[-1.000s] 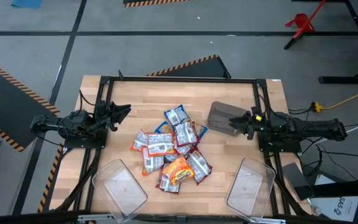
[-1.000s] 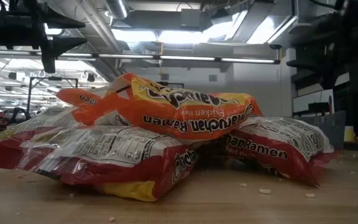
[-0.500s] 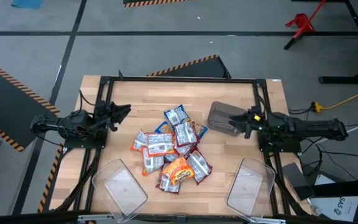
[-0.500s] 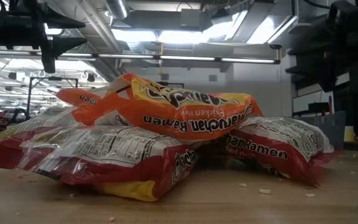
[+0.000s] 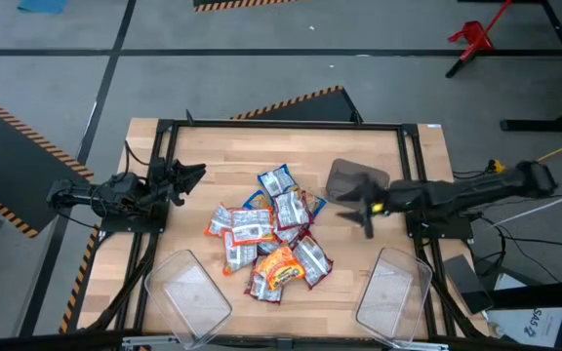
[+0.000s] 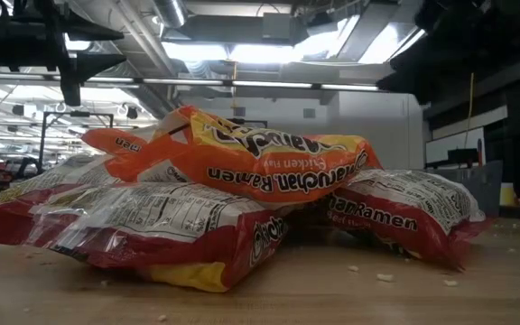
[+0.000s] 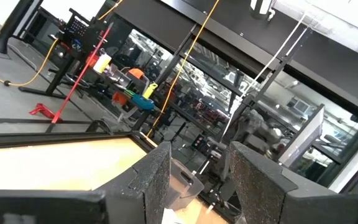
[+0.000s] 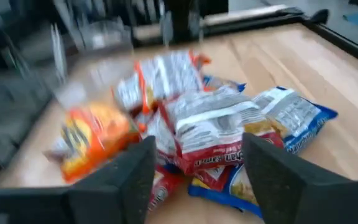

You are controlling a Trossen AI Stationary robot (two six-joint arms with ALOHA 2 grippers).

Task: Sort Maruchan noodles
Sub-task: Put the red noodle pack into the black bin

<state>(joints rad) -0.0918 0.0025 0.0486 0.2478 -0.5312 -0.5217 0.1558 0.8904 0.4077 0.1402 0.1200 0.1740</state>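
The Maruchan noodles [image 5: 271, 234] lie in a loose heap on the middle of the wooden table, packets overlapping. An orange packet [image 6: 242, 158] rests on top of red-edged ones at the near side; blue-trimmed packets [image 8: 291, 115] lie at the far side. My right gripper [image 5: 364, 216] hovers open just right of the heap, pointing at it; its wrist view shows the packets past the open fingers [image 8: 197, 155]. My left gripper [image 5: 195, 174] waits open at the table's left, away from the heap, fingers apart in its wrist view [image 7: 197, 168].
A clear plastic bin [image 5: 188, 292] sits at the near left corner and another [image 5: 393, 291] at the near right. A small grey-brown box [image 5: 351, 183] lies under the right arm, right of the heap. Bare wood shows between the heap and the left gripper.
My right arm has reached out from the table's right edge toward the heap, its gripper passing over the box and dropping toward the near side. The left arm and the packets have stayed still.
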